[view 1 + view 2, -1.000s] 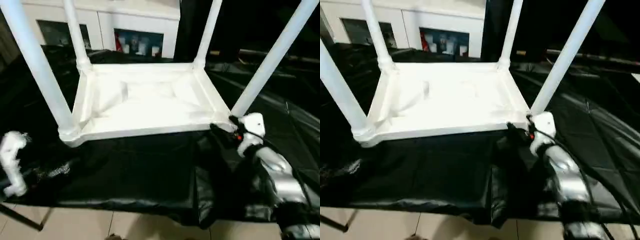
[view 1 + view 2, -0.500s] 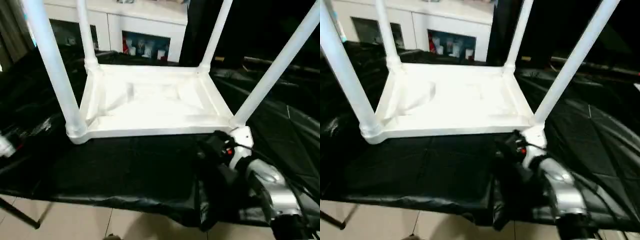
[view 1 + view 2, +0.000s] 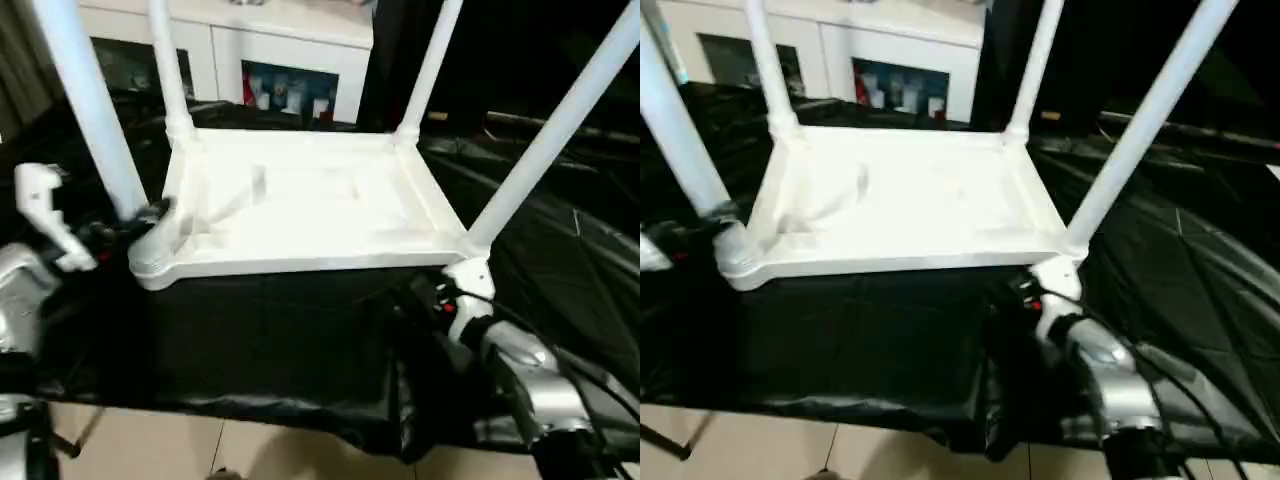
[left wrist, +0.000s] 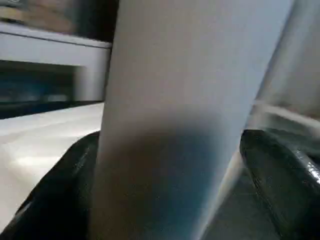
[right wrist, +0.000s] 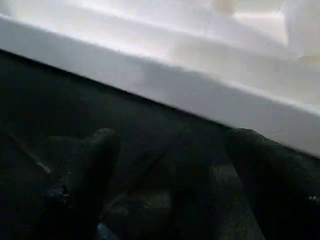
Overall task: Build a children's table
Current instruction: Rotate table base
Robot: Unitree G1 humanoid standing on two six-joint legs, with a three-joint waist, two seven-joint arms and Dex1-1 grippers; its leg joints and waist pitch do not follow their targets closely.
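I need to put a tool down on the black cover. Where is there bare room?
Bare: the black cover between the tabletop's near rim and the front edge. Crowded: the left gripper at the near-left leg, the right gripper by the near-right corner.

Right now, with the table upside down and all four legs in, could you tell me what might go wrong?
1. The left gripper straddles the near left leg low down; a sideways pull could lever it in its socket.
2. The right gripper is open beside the tabletop edge and could nudge it on the black sheet.
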